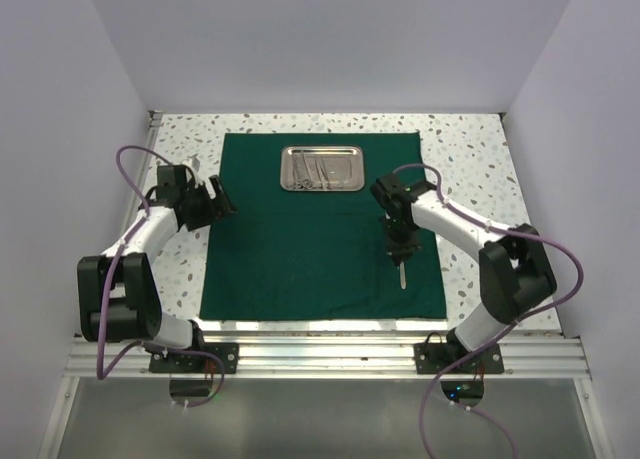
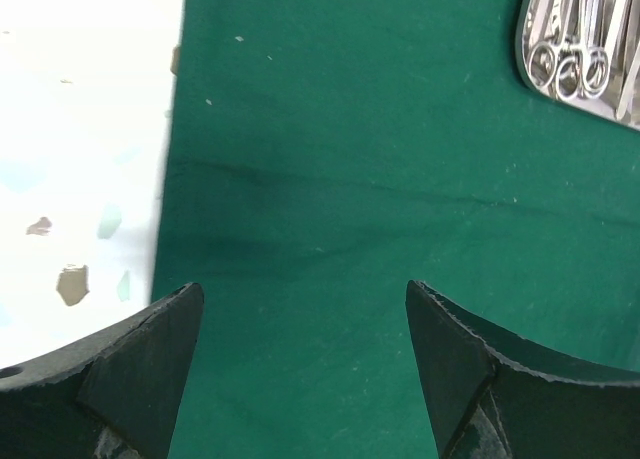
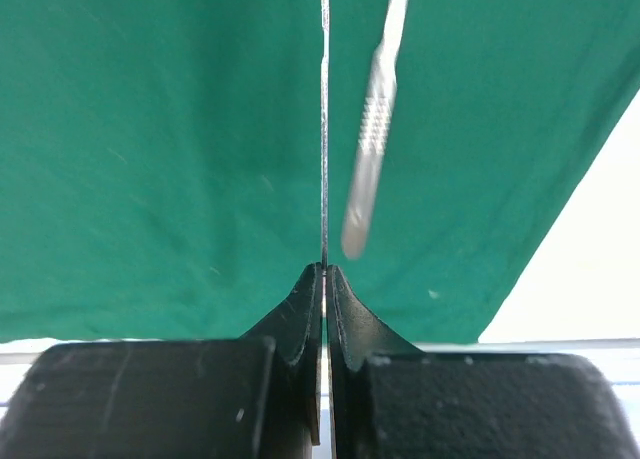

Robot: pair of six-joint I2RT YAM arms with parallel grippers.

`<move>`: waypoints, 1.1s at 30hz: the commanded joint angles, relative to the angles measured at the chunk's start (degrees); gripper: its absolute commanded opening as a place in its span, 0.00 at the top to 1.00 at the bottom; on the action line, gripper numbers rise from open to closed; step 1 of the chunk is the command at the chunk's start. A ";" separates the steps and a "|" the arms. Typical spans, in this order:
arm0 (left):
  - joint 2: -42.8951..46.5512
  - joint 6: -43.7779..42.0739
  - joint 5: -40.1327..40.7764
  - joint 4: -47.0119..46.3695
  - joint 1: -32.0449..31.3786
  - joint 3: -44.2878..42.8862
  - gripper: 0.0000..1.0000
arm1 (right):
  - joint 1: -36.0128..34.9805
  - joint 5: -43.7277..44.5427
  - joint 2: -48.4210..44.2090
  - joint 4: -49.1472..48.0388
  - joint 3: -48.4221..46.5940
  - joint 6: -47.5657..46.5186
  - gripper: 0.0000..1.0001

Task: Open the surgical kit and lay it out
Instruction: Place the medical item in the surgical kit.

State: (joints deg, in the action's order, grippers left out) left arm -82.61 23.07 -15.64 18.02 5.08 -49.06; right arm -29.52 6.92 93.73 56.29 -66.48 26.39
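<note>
Counted two arms, the left arm (image 1: 150, 234) and the right arm (image 1: 455, 219). Counted two purple cables, one at the left (image 1: 125, 164) and one at the right (image 1: 570, 269). Counted two grippers, the left gripper (image 2: 305, 309) and the right gripper (image 3: 325, 271), with two fingers apiece.

Counted one thin tool (image 3: 324, 129) between the right gripper's fingertips. Counted one ribbed handle (image 3: 372, 129), blurred, just right of them.

Counted one green cloth (image 1: 300, 259) under both grippers. Counted one steel tray (image 1: 345, 159), ahead and right of the left gripper. Found several scissor-like tools (image 2: 575, 64) inside. Could not tell their exact number; made out at least three finger rings.
</note>
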 commanded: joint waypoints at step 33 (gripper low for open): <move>1.31 -1.62 4.83 4.48 -1.74 -5.61 0.15 | 2.10 -5.25 48.10 7.61 -75.81 -1.17 0.13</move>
State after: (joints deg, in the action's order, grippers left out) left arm -83.61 22.90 -12.12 20.80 3.33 -52.56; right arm -28.16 3.66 138.34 61.01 -137.27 22.74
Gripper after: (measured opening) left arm 0.852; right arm 0.883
